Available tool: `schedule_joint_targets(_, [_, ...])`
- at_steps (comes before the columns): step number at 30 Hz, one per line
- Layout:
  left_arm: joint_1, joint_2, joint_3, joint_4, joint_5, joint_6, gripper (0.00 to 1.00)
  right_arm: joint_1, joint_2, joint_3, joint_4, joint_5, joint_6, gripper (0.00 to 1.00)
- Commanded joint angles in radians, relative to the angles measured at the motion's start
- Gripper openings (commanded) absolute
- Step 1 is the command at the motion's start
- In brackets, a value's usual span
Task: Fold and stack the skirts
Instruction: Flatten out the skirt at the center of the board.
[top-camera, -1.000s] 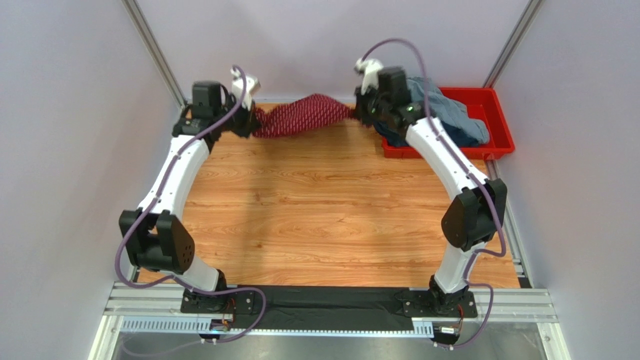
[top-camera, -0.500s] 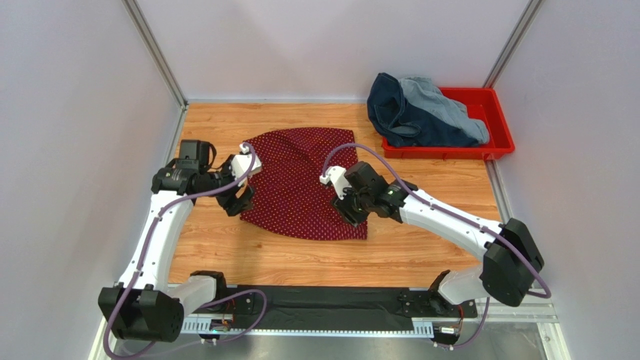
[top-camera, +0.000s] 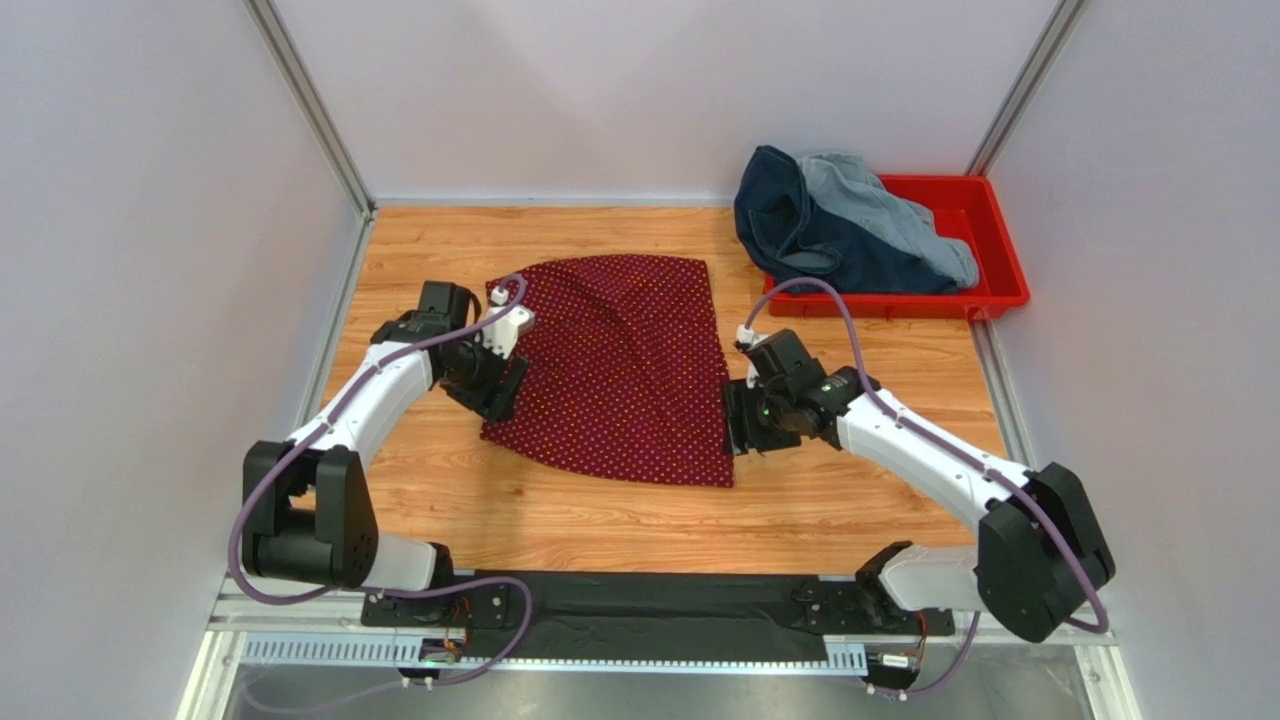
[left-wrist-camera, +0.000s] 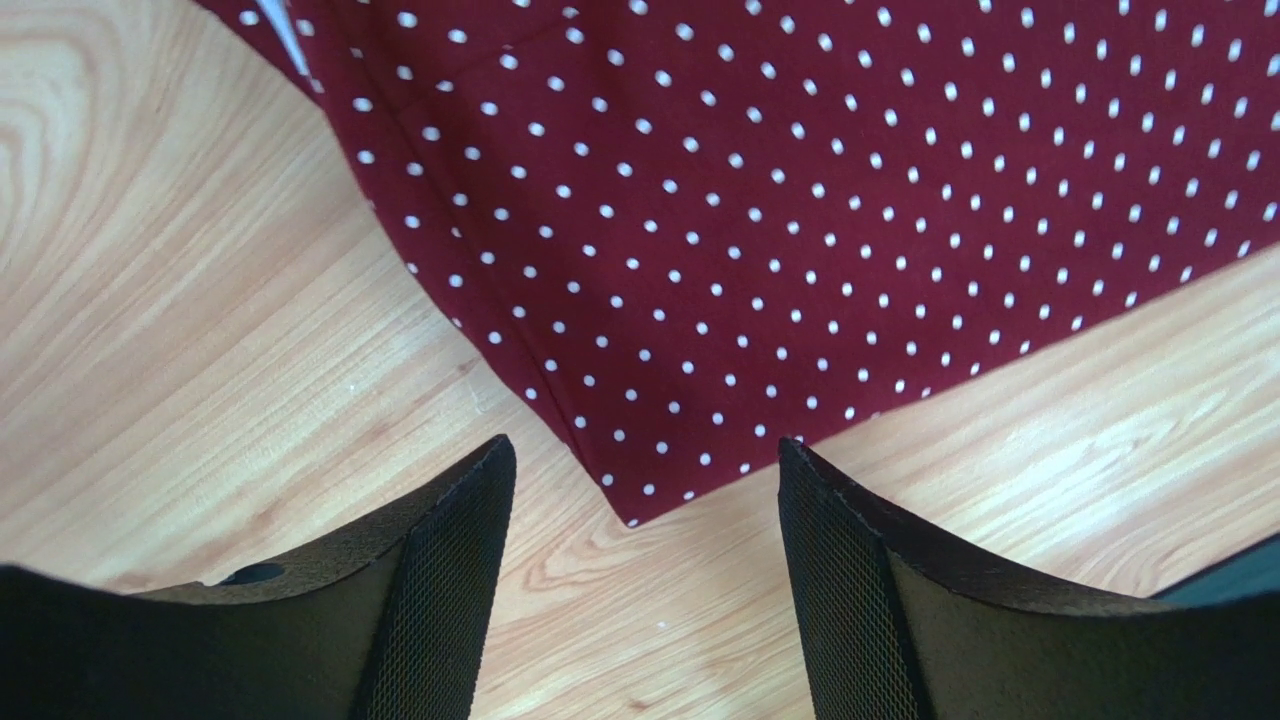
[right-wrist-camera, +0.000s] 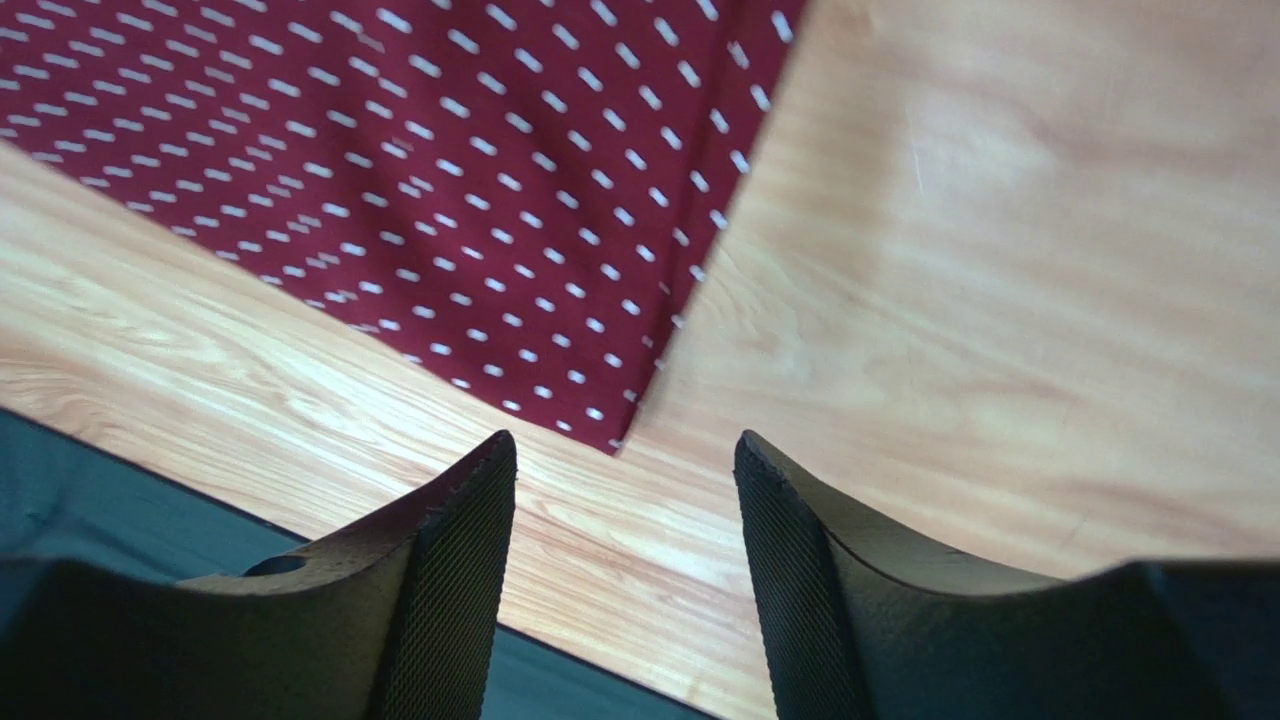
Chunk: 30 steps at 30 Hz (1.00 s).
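Note:
The dark red dotted skirt (top-camera: 624, 360) lies spread flat in the middle of the wooden table (top-camera: 842, 495). My left gripper (top-camera: 496, 393) stands open at the skirt's left near edge; in the left wrist view a corner of the dotted skirt (left-wrist-camera: 781, 225) lies just ahead of the empty left gripper (left-wrist-camera: 646, 495). My right gripper (top-camera: 736, 425) is open at the skirt's right near edge; the right wrist view shows the skirt's other near corner (right-wrist-camera: 451, 180) in front of the open right gripper (right-wrist-camera: 624, 465). The navy skirt (top-camera: 796, 225) and the light blue-grey skirt (top-camera: 887, 210) lie heaped over the red tray.
The red tray (top-camera: 999, 263) sits at the back right corner of the table. Grey walls close in the left, the back and the right. A black strip (right-wrist-camera: 90, 510) runs along the table's near edge.
A second ago both grippers held the red skirt bunched and stretched at the back of the table. They drew it toward the near side, laid it flat, opened and let go.

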Motion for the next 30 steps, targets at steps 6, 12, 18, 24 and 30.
schedule_joint_targets(6, [0.007,0.119,-0.007,0.037,0.030,-0.113,0.68,-0.013,0.119,-0.054,0.080,-0.101,0.089,0.48])
schedule_joint_targets(12, [0.021,0.211,0.019,0.012,0.020,-0.086,0.54,-0.013,0.196,-0.059,0.101,-0.133,0.071,0.41])
schedule_joint_targets(18, [0.029,0.147,0.000,-0.076,0.075,0.002,0.02,-0.015,0.237,-0.064,0.168,-0.225,0.063,0.06])
schedule_joint_targets(24, [0.070,0.045,-0.070,-0.188,0.023,0.161,0.00,-0.020,0.216,-0.070,0.110,-0.187,0.040,0.00])
schedule_joint_targets(30, [0.072,-0.016,-0.118,-0.233,0.010,0.259,0.35,-0.024,0.164,-0.064,0.055,-0.181,0.009,0.00])
